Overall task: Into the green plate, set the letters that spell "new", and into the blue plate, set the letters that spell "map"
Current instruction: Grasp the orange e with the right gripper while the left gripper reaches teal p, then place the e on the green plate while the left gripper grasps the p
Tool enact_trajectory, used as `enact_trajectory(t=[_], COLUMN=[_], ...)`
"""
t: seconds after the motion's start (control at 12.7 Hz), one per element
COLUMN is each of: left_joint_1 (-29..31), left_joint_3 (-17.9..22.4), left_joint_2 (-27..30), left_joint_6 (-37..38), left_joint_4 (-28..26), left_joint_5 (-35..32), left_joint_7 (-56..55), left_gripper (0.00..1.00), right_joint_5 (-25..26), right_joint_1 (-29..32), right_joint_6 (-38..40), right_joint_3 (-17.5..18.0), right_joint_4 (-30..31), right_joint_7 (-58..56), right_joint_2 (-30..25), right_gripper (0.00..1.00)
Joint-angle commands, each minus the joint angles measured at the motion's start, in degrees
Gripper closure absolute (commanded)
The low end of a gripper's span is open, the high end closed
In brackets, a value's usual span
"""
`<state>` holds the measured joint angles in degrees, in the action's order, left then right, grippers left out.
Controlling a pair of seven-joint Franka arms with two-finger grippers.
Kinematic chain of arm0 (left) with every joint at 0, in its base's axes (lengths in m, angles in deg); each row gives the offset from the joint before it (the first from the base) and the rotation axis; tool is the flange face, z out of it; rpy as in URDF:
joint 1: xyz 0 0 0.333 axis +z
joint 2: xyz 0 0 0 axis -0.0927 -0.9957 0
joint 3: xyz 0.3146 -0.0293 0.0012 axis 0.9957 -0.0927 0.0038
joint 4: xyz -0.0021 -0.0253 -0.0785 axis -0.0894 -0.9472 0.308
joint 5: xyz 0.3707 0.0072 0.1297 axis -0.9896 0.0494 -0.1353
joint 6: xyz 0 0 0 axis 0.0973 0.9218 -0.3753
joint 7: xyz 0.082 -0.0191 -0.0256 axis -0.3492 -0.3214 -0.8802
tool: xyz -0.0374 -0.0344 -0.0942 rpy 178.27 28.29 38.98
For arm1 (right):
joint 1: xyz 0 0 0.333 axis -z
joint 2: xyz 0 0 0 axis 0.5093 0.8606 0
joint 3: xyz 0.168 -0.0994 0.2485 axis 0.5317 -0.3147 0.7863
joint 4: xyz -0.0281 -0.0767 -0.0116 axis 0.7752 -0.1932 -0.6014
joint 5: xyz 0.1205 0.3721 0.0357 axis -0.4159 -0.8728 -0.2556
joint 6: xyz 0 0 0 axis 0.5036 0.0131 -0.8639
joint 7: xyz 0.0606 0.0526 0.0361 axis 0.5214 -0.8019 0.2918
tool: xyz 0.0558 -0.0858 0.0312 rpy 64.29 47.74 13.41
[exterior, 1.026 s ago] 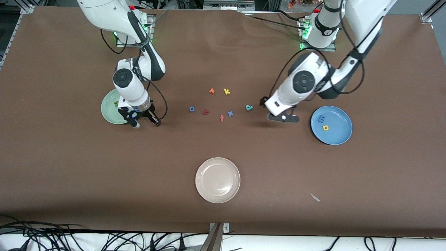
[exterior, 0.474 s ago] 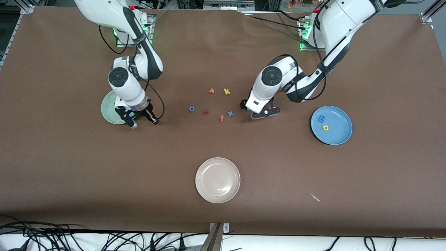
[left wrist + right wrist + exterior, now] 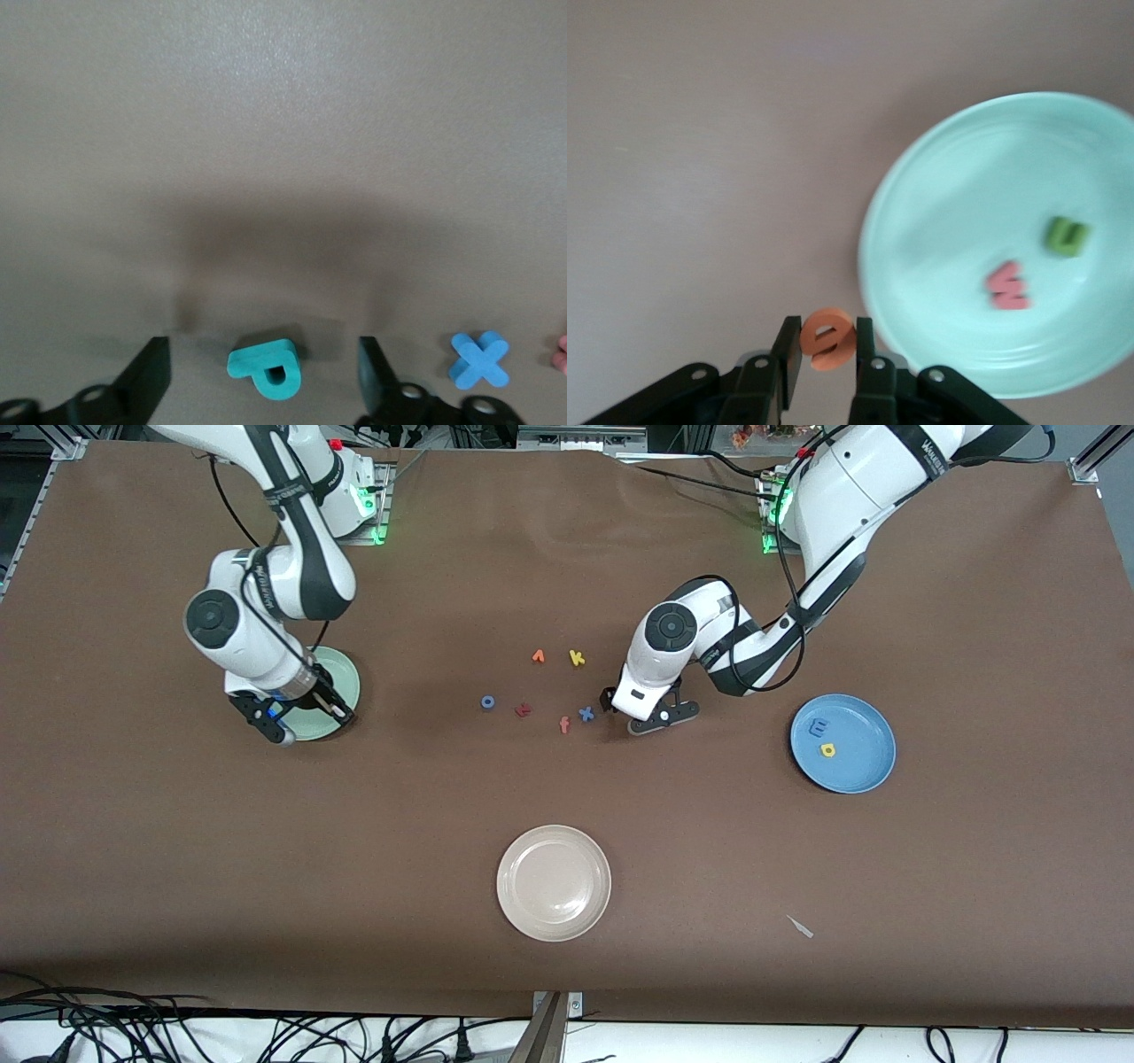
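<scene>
Right gripper (image 3: 826,354) is seen clamped on orange "e" (image 3: 827,338), held over table beside green plate (image 3: 939,177); olive "n" (image 3: 1067,236) & pink "w" (image 3: 1007,285) are noted in that plate. Left gripper (image 3: 264,376) is seen w/ fingers spread, straddling teal "p" (image 3: 266,370) on table, blue "x" (image 3: 479,359) close by. Blue "m" (image 3: 819,727) & yellow "a" (image 3: 828,750) are found in blue plate (image 3: 864,775)
</scene>
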<state>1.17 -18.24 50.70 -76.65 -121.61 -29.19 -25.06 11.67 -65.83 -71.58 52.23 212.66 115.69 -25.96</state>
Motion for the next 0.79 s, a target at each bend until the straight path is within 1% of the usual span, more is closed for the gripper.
enact_trajectory(t=[0.0, 0.08, 0.16, 0.24, 0.39, 0.47, 0.55, 0.63, 0.71], left_joint_1=[-1.5, -1.5, -1.5, -1.5, -1.5, -1.5, -1.5, -1.5, -1.6], left_joint_3=[0.8, 0.8, 0.8, 0.8, 0.8, 0.8, 0.8, 0.8, 0.8], left_joint_2=[-0.6, -0.6, -0.6, -0.6, -0.6, -0.6, -0.9, -1.0, -0.9], left_joint_6=[0.7, 0.8, 0.9, 0.9, 0.9, 0.9, 0.9, 1.0, 1.1], left_joint_4=[1.3, 1.3, 1.3, 1.3, 1.3, 1.3, 1.2, 1.2, 1.2], left_joint_5=[-2.2, -2.2, -2.2, -2.3, -2.3, -2.3, -2.3, -2.3, -2.3], left_joint_7=[-1.9, -1.9, -1.9, -1.9, -1.9, -1.8, -1.8, -1.8, -1.8], left_gripper=[0.21, 0.24, 0.28, 0.3, 0.38, 0.4, 0.46, 0.5, 0.51], right_joint_5=[-0.8, -0.9, -1.0, -1.0, -1.0, -1.0, -0.9, -0.8, -0.6], right_joint_1=[-0.4, -0.3, -0.3, -0.3, -0.3, -0.3, -0.3, -0.3, -0.3], right_joint_6=[0.7, 0.7, 0.8, 0.8, 1.3, 1.5, 3.1, 5.0, 7.4], right_joint_3=[-4.2, -4.6, -4.6, -4.6, -4.9, -5.0, -4.9, -4.9, -4.9], right_joint_4=[3.5, 3.8, 3.7, 3.5, 3.2, 3.0, 1.9, -0.6, -3.1], right_joint_7=[-7.5, -9.1, -8.5, -7.9, -8.6, -9.1, -9.5, -9.5, -10.9], right_joint_2=[-0.7, -0.6, -0.4, -0.3, -2.2, -4.6, -6.8, -7.2, -7.3], right_gripper=[0.81, 0.61, 0.38, 0.22, 0.09, 0.01, 0.01, 0.01, 0.01])
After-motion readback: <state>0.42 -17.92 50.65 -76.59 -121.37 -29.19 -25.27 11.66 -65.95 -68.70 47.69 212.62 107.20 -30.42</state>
